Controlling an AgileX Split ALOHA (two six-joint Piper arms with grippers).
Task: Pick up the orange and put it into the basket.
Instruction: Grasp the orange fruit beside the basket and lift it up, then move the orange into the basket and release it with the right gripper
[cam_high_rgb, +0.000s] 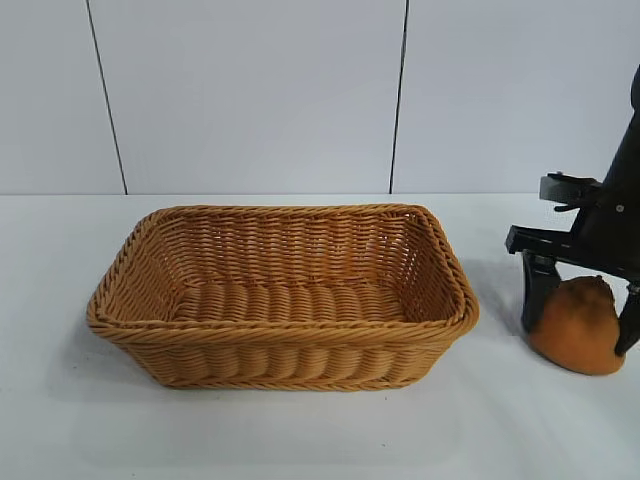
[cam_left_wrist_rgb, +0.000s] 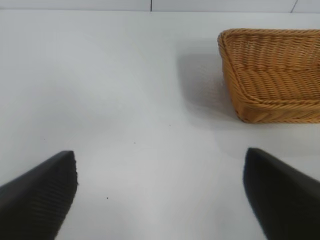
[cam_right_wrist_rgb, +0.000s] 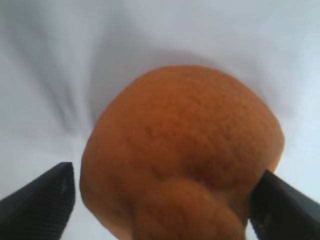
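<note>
White table (cam_high_rgb: 300, 430) against pale panelled wall. Basket (cam_high_rgb: 282, 300) mid-table, upright, nothing visible inside. Orange (cam_high_rgb: 578, 326) sits on table near right edge, apart from basket, knobby top up. Right gripper (cam_high_rgb: 580, 318) points down over orange, fingers (cam_high_rgb: 537, 290) straddling fruit on both sides; one finger touches skin in right wrist view, other shows slight gap, firm hold cannot be told. Left gripper (cam_left_wrist_rgb: 160, 192) hovers above bare table, fingers spread wide, holding nothing; basket corner ahead.
</note>
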